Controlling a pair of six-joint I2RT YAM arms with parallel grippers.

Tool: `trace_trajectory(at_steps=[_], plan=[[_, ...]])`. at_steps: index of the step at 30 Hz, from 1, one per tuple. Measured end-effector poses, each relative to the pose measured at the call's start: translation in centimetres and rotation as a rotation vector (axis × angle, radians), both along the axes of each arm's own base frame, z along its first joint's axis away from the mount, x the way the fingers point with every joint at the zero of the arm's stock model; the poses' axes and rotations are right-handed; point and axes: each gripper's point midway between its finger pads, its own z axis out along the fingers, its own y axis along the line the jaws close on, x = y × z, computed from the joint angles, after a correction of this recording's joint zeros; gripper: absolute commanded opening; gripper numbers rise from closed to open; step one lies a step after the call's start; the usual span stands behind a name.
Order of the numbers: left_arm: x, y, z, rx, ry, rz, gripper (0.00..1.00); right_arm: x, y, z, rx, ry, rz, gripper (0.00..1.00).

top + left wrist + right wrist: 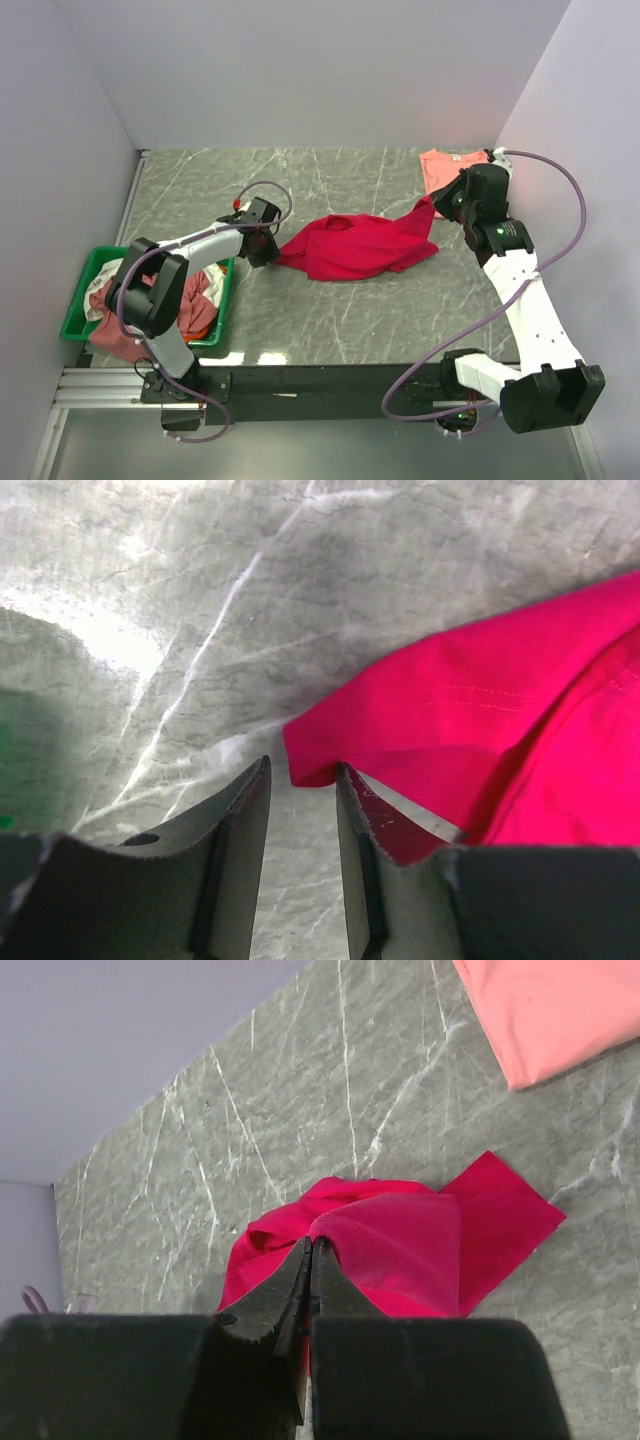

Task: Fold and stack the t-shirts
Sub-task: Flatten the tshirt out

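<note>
Two pale walls (300, 70) flank the grey marbled table (330, 310); right fingers (275, 1300) pinch crimson t-shirt (360, 245), left fingers (245, 820) parted.

The left arm (185, 250) bends inward, the left gripper (300, 770) low with jaws parted. The right arm (535, 310) stretches forward, the right gripper (311, 1247) pinched tight on the red t-shirt (400, 1250).

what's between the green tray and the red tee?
Top view: the left gripper, jaws open at the red tee's left corner, just past the tray. Otherwise bare table.
</note>
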Motion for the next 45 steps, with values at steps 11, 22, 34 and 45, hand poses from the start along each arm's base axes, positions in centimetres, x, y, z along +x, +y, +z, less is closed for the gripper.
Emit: trace_trajectory(at_steps=[11, 22, 34, 45], plan=[[0.5, 0.4, -0.3, 0.033, -0.003, 0.013, 0.26, 0.0, -0.2, -0.1, 0.006, 0.003, 0.000, 0.00], [0.5, 0.7, -0.6, 0.056, 0.000, 0.011, 0.00, -0.2, -0.5, -0.7, 0.006, 0.018, -0.008, 0.00], [7.2, 3.6, 14.4, 0.074, -0.328, 0.124, 0.00, 0.4, -2.8, 8.7, -0.043, -0.123, -0.051, 0.00], [7.1, 11.2, 38.3, 0.064, -0.870, 0.297, 0.00, -1.7, -6.0, 24.2, -0.149, -0.435, -0.155, 0.00]])
